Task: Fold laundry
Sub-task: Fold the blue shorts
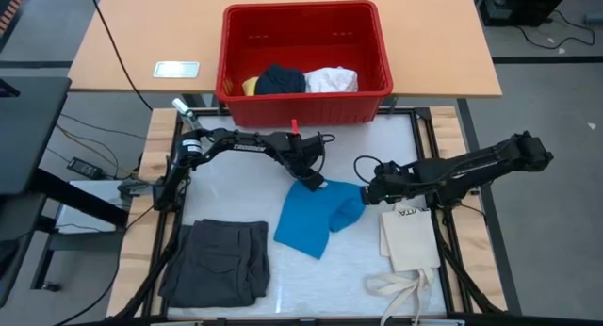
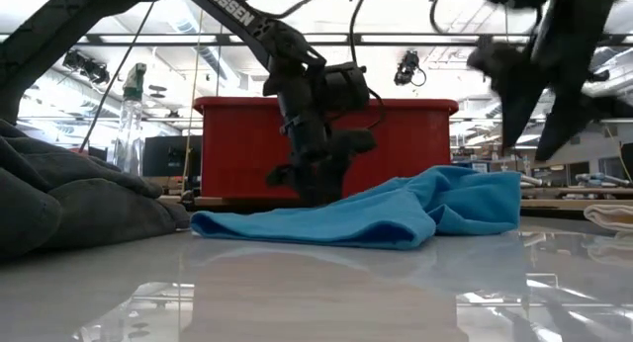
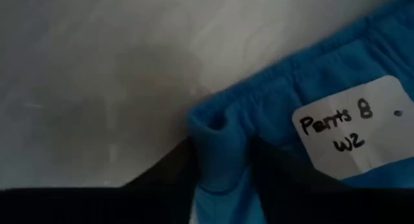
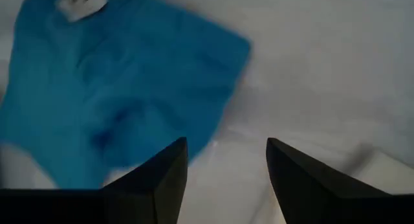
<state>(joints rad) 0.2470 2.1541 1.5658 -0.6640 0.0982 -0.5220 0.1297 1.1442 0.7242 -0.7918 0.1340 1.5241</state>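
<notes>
A: Where does the blue garment [image 1: 314, 220] lie?

B: Near the middle of the desk [image 1: 226, 199], spread flat, with its long axis running from about one o'clock down to seven o'clock in the overhead view. A white tag [image 3: 352, 125] with handwriting sits near its upper hem.

A: And the left pincer [image 1: 312, 181]?

B: It is at the garment's twelve o'clock corner. In the left wrist view a fold of the blue hem sits between its two dark fingers [image 3: 169, 174], and it is closing on the cloth.

A: The right pincer [image 1: 374, 190]?

B: Just off the garment's three o'clock edge, raised above the desk. Its fingers [image 4: 162, 179] stand apart with nothing between them; the blue cloth lies beyond them.

A: What else is around?

B: The grey shorts [image 1: 219, 260] lie folded at eight o'clock from the blue garment, only a narrow gap from it. A cream bag [image 1: 409, 239] with long straps lies at four o'clock, beside the right pincer. At twelve o'clock, past the desk's far edge, a red bin [image 1: 303, 100] holds yellow [image 1: 251, 85], navy [image 1: 281, 79] and white cloth pieces [image 1: 332, 79].
</notes>
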